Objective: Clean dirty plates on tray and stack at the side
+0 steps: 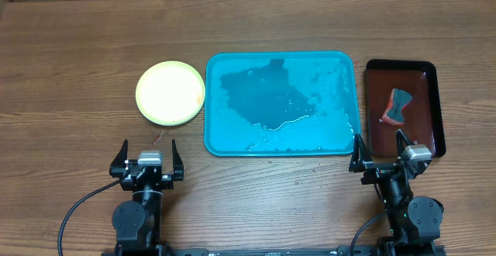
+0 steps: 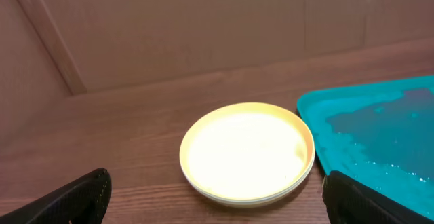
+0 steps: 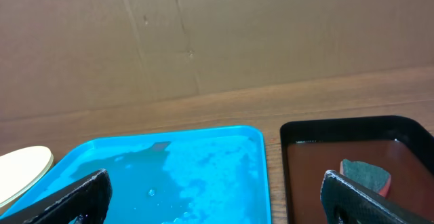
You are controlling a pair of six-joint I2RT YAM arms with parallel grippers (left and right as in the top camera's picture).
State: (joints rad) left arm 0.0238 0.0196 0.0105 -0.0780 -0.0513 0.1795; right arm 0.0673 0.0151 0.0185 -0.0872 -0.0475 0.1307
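A stack of plates [image 1: 170, 93] with a pale yellow-green rim sits on the table left of the turquoise tray [image 1: 282, 140]; only the top plate shows. The stack also shows in the left wrist view [image 2: 247, 151]. The tray holds no plates, only a film of water and bubbles [image 3: 169, 176]. My left gripper [image 1: 147, 157] is open and empty, near the table's front edge below the stack. My right gripper [image 1: 378, 152] is open and empty, at the front between the tray's right corner and the dark tray.
A dark red-brown tray with black edges [image 1: 434, 108] stands right of the turquoise tray and holds a grey and red sponge [image 1: 397, 106]. A cardboard wall [image 3: 203, 34] stands behind the table.
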